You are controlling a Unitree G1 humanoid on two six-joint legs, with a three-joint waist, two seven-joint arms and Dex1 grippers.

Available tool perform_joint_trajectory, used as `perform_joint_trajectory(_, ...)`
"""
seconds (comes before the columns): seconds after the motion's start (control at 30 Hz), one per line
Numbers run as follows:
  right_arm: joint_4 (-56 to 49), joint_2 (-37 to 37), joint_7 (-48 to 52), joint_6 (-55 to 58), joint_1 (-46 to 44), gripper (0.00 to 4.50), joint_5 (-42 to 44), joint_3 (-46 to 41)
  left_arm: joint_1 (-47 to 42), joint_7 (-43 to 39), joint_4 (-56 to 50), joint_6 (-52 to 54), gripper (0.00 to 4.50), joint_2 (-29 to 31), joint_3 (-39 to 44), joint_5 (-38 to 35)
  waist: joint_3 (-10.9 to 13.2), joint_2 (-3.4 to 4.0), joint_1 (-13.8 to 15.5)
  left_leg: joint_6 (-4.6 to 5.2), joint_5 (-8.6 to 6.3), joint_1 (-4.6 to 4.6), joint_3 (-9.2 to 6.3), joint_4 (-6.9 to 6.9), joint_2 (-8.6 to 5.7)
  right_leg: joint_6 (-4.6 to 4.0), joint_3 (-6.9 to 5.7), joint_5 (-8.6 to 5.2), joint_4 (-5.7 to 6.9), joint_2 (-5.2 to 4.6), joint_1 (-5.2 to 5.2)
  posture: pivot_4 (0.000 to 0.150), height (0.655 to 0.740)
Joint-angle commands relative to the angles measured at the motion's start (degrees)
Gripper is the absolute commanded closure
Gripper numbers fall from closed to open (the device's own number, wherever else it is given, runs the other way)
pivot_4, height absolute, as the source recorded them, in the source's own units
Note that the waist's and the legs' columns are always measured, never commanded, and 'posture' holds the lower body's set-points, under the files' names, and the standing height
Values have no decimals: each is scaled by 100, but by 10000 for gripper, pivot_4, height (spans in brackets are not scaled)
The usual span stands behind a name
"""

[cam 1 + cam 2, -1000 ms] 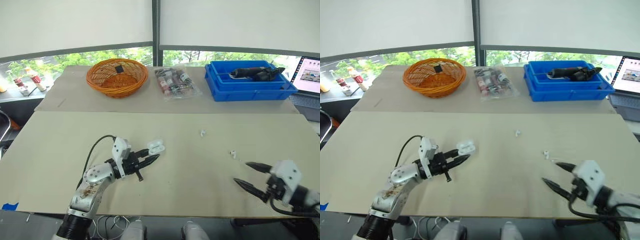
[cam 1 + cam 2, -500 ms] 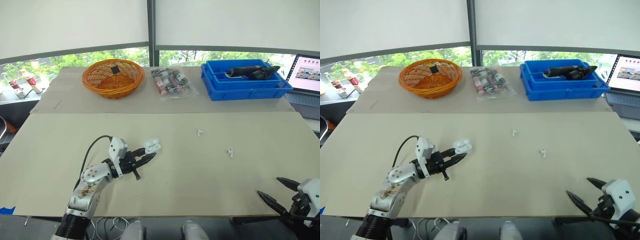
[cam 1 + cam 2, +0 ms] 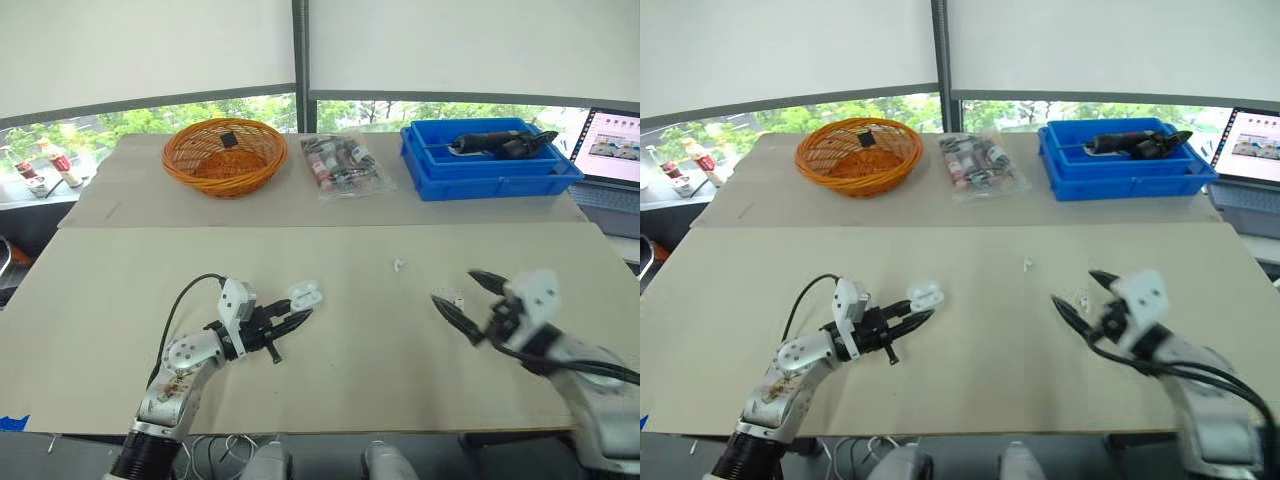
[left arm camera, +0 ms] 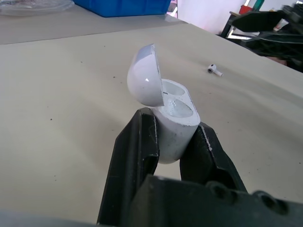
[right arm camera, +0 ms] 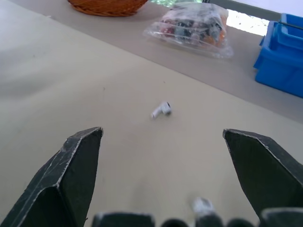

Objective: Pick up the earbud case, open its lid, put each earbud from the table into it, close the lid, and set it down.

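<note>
The earbud case [image 4: 176, 124] is clamped in the left hand [image 3: 297, 315] over the near left of the worktop [image 3: 120, 290], with its lid swung open. The right hand [image 3: 453, 286], spread wide, hovers over the nearer earbud [image 3: 459, 299]; the other earbud [image 3: 398, 265] lies a little beyond. I'd say loading is just starting. Next comes a careful descent and a pinch on the farther bud.

Table [image 3: 350, 390] bare around earbuds [image 3: 399, 265]; basket [image 3: 224, 156], bag [image 3: 346, 166], blue bin [image 3: 490, 172] well behind.
</note>
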Motion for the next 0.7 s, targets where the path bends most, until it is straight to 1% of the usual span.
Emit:
perform_joint_trajectory(0.03, 329, 525, -991, 516, -768, 0, -502, 483, -90, 48, -81, -111, 38966, 30, -17, 111, 0, 1, 5, -2, 1, -4, -1, 1, -1, 0, 0, 0, 1, -1, -5, 1500, 7400)
perform_joint_trajectory(0.1, 558, 761, -1117, 583, -1048, 0, -549, 632, -111, 43, -49, -147, 38966, 36, -46, 162, -1, 1, 21, -6, 3, -7, -2, 1, -3, 0, -3, 0, 1, -2, -6, 1500, 7400)
perform_joint_trajectory(0.23, 1442, 1298, -1917, 783, -1749, 0, -918, 779, -138, 62, -14, -148, 38966, 14, -31, 183, 0, 1, -6, -7, 4, -10, -3, 2, -4, 0, -4, 1, 0, -4, -10, 1500, 7400)
perform_joint_trajectory(0.37, 2543, 1835, -2476, 484, -2321, 0, -1111, 789, -164, 106, 11, -155, 38966, -25, -97, 243, -1, 2, -46, -7, 4, -5, -1, -2, -2, -1, -2, 1, 5, -1, -13, 1500, 7400)
perform_joint_trajectory(0.47, 3130, 2064, -2738, 313, -2508, 0, -1248, 796, -197, 110, 16, -154, 38966, -60, -168, 286, -1, 2, -67, -7, 4, -6, 1, -5, 0, -1, -2, 1, 10, 1, -18, 1500, 7400)
perform_joint_trajectory(0.57, 3378, 2216, -2905, 296, -2557, 0, -1309, 784, -214, 117, 16, -151, 38966, -74, -186, 298, -2, 3, -107, -8, 5, -6, -1, 0, -2, -1, -1, 1, 11, -3, -16, 1500, 7400)
perform_joint_trajectory(0.7, 3371, 2355, -3110, 492, -2486, 0, -1339, 770, -200, 122, 2, -141, 38966, -86, -187, 323, -6, 5, -152, -8, 4, 6, -8, -2, 0, -1, 0, 1, 14, -1, -8, 1500, 7400)
